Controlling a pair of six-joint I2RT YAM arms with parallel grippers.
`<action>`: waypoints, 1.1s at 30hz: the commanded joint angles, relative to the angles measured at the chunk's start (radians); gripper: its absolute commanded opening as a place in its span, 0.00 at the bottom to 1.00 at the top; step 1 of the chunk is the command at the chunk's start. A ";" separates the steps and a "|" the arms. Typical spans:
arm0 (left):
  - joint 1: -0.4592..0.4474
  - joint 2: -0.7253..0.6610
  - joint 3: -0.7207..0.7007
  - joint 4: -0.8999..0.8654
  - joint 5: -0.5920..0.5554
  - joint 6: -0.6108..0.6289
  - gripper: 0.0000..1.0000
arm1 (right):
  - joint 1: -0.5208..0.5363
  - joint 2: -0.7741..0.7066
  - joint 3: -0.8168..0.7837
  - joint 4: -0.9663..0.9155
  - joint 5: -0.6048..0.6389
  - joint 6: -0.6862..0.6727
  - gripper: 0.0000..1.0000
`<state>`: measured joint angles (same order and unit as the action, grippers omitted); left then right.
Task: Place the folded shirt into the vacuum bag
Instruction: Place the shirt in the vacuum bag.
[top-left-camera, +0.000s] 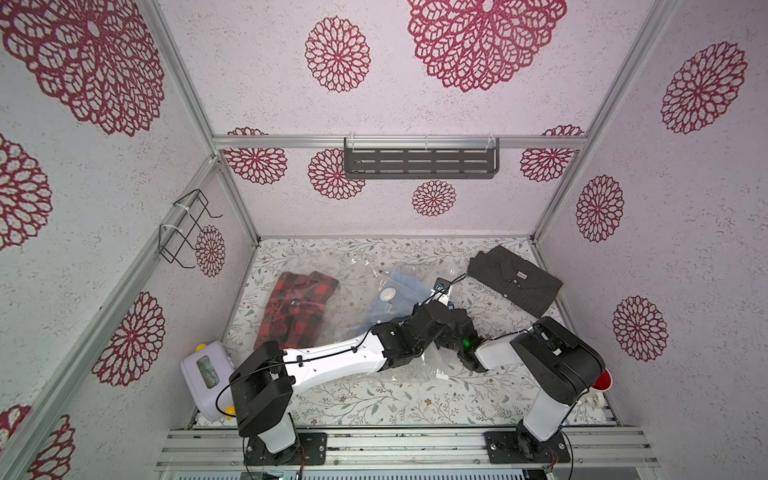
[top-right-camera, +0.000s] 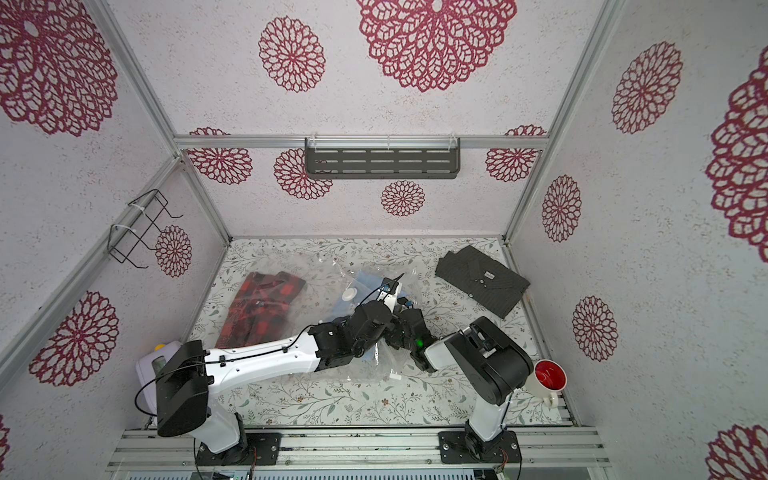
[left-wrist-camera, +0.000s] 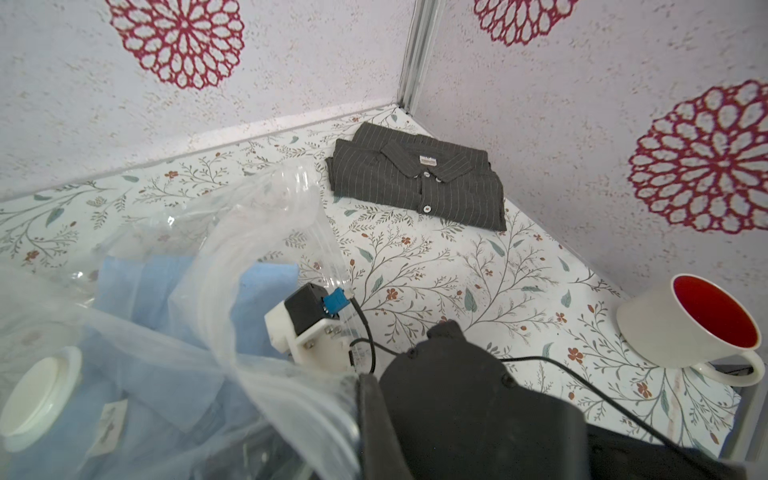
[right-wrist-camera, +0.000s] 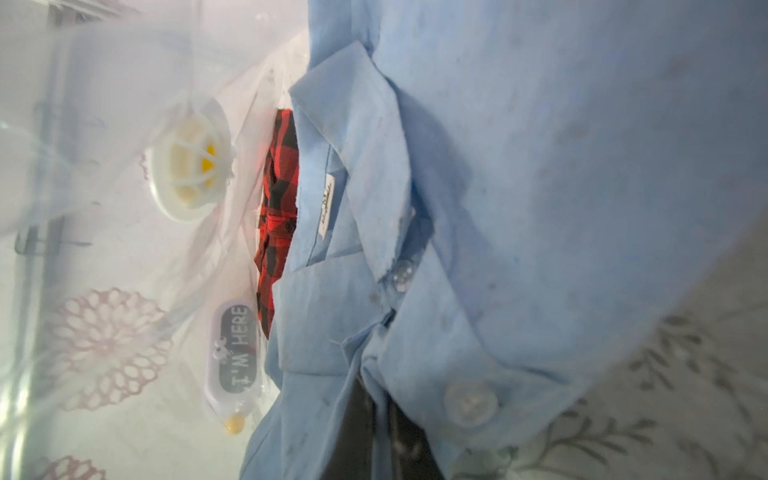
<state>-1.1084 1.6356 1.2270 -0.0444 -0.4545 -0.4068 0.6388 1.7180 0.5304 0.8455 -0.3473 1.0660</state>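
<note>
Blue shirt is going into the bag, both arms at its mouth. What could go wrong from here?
1. The left gripper holds the bag mouth up by thin film; a slip could drop it onto the right gripper.
2. The right gripper, shut on the blue shirt inside the bag, may drag it back out when withdrawing.
3. Pushed deeper, the shirt could bunch against the red shirt.

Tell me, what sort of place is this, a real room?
Probably a robot test booth dressed up as a home: wallpapered panels in an aluminium frame, two robot arms bolted to a rail in front, and a vacuum bag and a grey striped shirt laid out on a floral tabletop.
</note>
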 joint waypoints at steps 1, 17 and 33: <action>-0.015 -0.060 0.006 0.054 -0.008 0.047 0.00 | 0.010 -0.071 -0.040 -0.024 -0.032 -0.058 0.00; -0.015 -0.103 -0.070 0.167 0.180 0.024 0.00 | 0.068 0.065 0.132 0.024 -0.101 -0.015 0.00; -0.013 -0.189 -0.078 0.130 0.116 0.073 0.00 | 0.094 0.103 0.057 0.073 -0.118 -0.023 0.00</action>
<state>-1.1084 1.5002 1.1454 0.0437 -0.3347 -0.3649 0.7238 1.8309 0.6151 0.8845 -0.4351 1.0481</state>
